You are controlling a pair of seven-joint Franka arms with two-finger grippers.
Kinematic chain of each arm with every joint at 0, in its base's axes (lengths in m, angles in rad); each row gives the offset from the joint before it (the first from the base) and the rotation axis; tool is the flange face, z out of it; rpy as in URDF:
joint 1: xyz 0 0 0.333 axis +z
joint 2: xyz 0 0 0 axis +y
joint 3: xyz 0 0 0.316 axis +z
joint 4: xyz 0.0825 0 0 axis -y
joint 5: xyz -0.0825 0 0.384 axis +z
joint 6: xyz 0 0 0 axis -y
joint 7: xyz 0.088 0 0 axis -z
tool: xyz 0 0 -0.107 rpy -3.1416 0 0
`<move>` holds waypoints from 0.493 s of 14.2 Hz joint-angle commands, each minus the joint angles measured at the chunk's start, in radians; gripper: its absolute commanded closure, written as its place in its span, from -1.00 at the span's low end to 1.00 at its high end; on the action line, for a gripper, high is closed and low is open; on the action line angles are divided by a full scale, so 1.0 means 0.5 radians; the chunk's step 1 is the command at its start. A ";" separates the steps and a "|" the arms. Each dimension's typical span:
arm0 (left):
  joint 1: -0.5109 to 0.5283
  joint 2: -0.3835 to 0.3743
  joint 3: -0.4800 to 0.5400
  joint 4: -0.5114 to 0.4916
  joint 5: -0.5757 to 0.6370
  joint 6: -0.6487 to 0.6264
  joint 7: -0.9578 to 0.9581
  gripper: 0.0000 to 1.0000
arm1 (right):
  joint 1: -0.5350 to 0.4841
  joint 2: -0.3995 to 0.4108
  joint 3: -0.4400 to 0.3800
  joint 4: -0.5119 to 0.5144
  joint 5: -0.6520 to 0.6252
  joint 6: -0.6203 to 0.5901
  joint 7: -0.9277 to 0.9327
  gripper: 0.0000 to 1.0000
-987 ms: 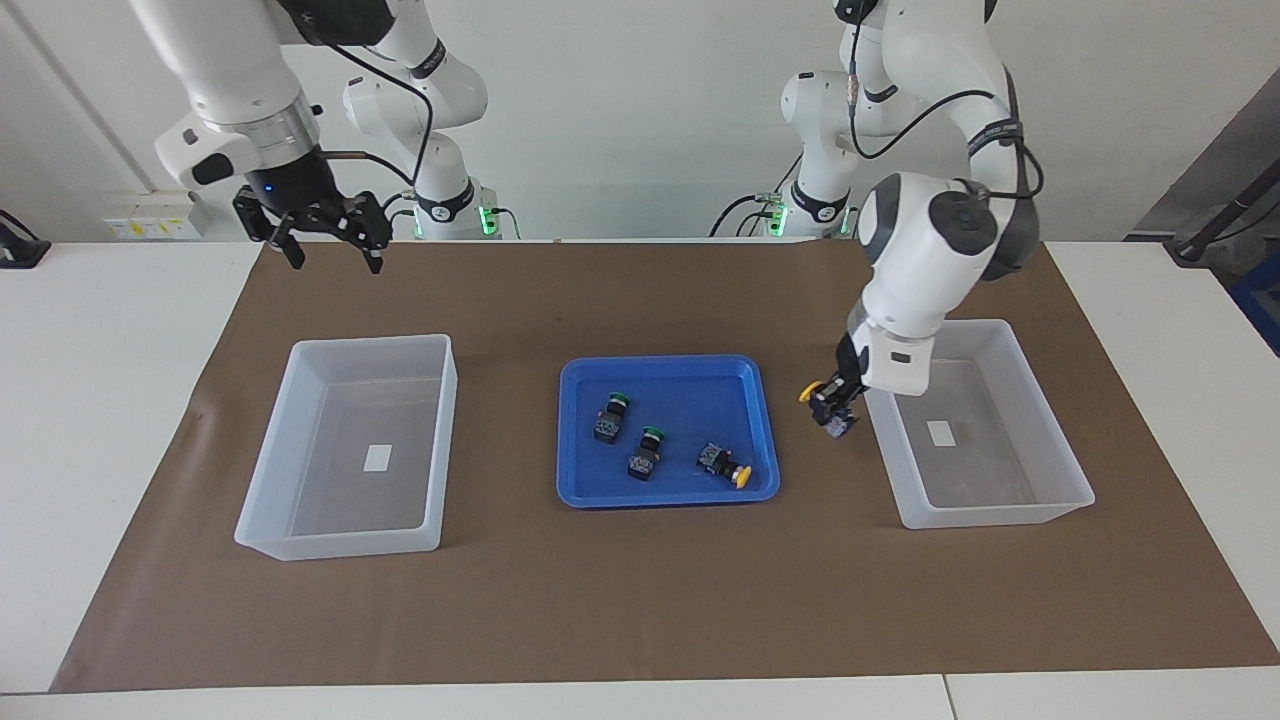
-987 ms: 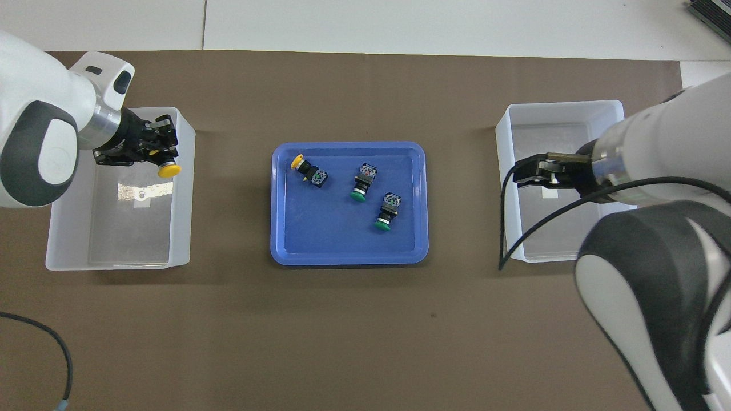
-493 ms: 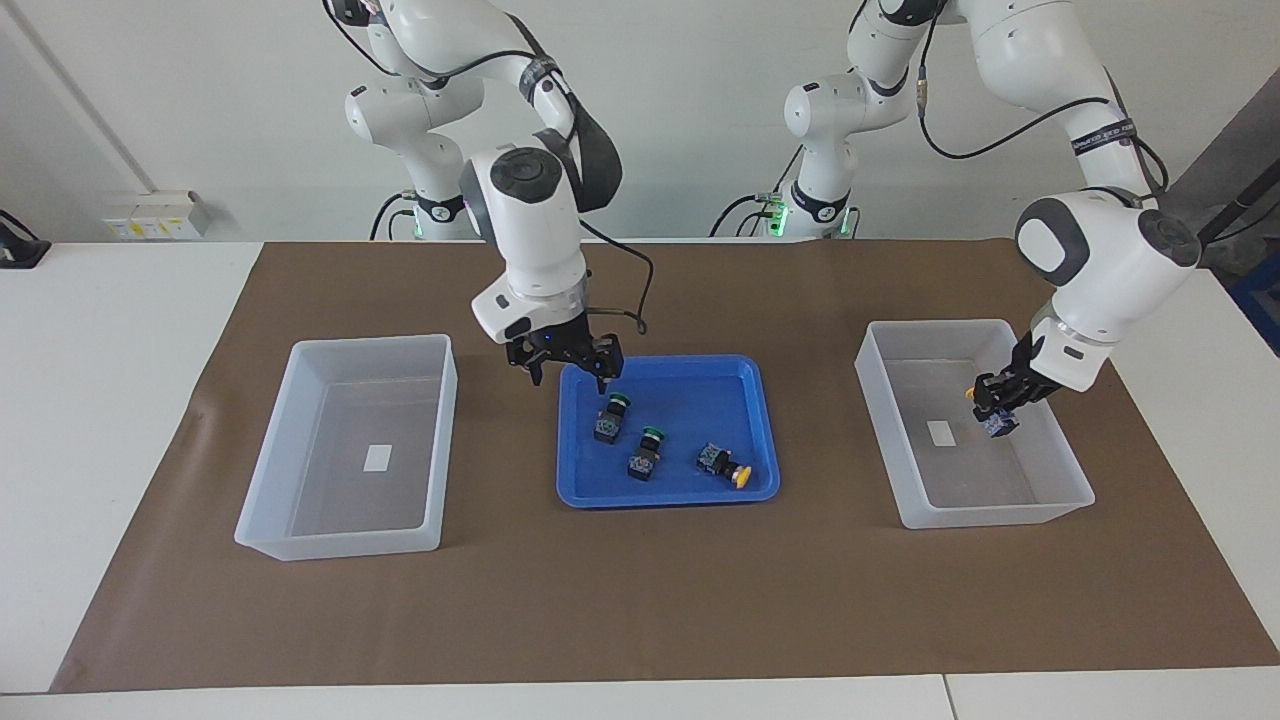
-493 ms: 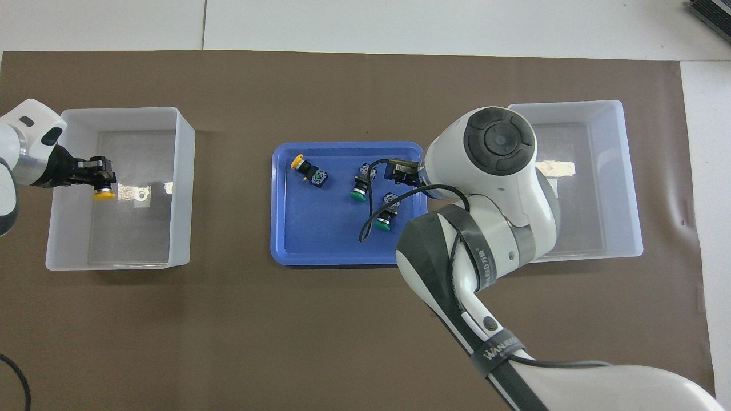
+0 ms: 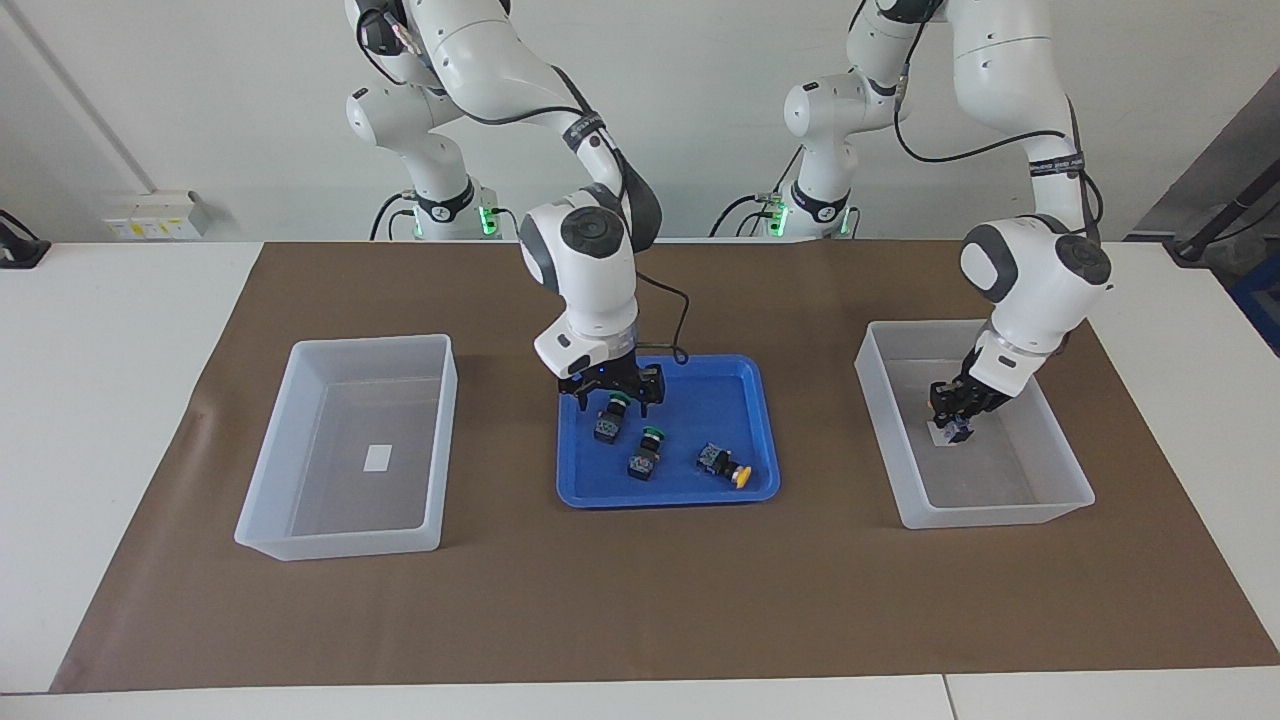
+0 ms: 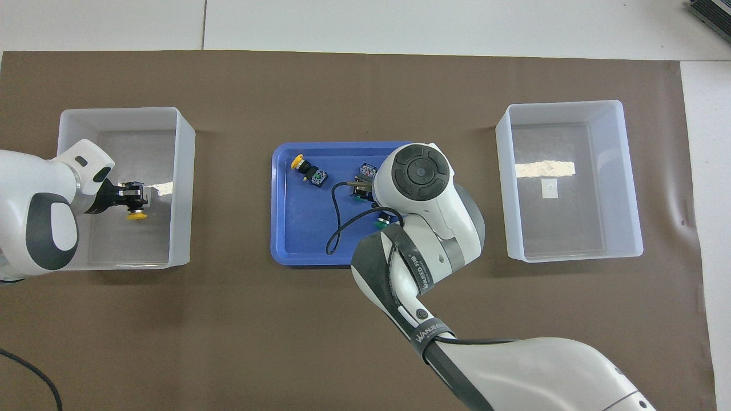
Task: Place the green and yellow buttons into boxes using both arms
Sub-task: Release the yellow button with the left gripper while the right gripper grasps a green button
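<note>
Down in the left gripper (image 5: pixel 953 418): dark-bodied, yellow-capped button (image 6: pixel 136 216).

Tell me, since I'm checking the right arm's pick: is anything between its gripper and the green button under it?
Nothing visible. The right gripper is low over the green button in the blue tray, fingers open on either side of its cap.

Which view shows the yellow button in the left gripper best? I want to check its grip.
The overhead view: the held yellow button shows its cap clearly beside the left gripper. In the facing view the left gripper hides most of it.
</note>
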 commanded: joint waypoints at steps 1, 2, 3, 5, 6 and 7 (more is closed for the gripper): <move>-0.080 -0.011 0.023 -0.056 0.009 0.101 0.020 1.00 | 0.011 -0.021 -0.002 -0.133 0.025 0.137 0.008 -1.00; -0.095 -0.008 0.023 -0.053 0.009 0.104 0.020 0.93 | 0.011 -0.021 -0.002 -0.133 0.025 0.138 0.005 -1.00; -0.071 -0.005 0.023 -0.041 0.009 0.092 0.026 -0.02 | 0.008 -0.021 -0.002 -0.136 0.025 0.138 -0.002 -1.00; -0.052 0.004 0.023 -0.004 0.009 0.058 0.035 -0.34 | 0.011 -0.030 -0.002 -0.161 0.025 0.138 -0.023 -1.00; -0.052 0.011 0.023 0.063 0.009 -0.003 0.041 -0.35 | 0.023 -0.040 -0.002 -0.173 0.025 0.128 -0.020 -1.00; -0.052 0.020 0.023 0.155 0.009 -0.113 0.042 -0.39 | 0.060 -0.046 -0.002 -0.179 0.025 0.101 -0.020 -1.00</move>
